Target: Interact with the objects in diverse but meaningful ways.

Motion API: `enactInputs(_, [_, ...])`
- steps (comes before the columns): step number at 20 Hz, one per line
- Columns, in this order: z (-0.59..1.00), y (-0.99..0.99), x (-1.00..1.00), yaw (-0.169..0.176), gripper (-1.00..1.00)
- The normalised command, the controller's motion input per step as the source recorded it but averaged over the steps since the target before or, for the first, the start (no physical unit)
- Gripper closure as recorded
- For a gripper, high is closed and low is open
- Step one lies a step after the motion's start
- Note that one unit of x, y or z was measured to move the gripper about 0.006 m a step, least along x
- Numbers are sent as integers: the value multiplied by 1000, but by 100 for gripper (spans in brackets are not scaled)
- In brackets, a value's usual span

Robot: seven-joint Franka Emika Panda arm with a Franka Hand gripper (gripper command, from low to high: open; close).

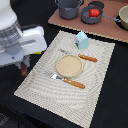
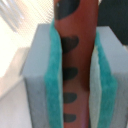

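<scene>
Filling the wrist view, my gripper is shut on a thin brown sausage with dark grill marks, squeezed between its teal pads. In the exterior view the gripper hangs at the left edge of the beige placemat, and the sausage shows only as a small reddish tip below the fingers. A pale blue house-shaped carton stands at the far end of the placemat. A red tomato sits in a dark pan on the wooden board.
A round wooden plate lies mid-placemat, with a wooden-handled knife behind it and a fork in front. A grey pot and another pot stand on the board. The table around is black.
</scene>
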Motion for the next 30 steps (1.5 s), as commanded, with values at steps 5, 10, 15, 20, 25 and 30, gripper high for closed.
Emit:
enactInputs(5, [517,-185,988,0,100])
enactInputs(10, [318,-251,986,0,100])
enactInputs(15, [214,-297,975,0,100])
enactInputs(20, [11,-366,979,0,100])
enactInputs(25, [0,-358,996,0,100])
enactInputs(30, [0,-289,1000,0,100])
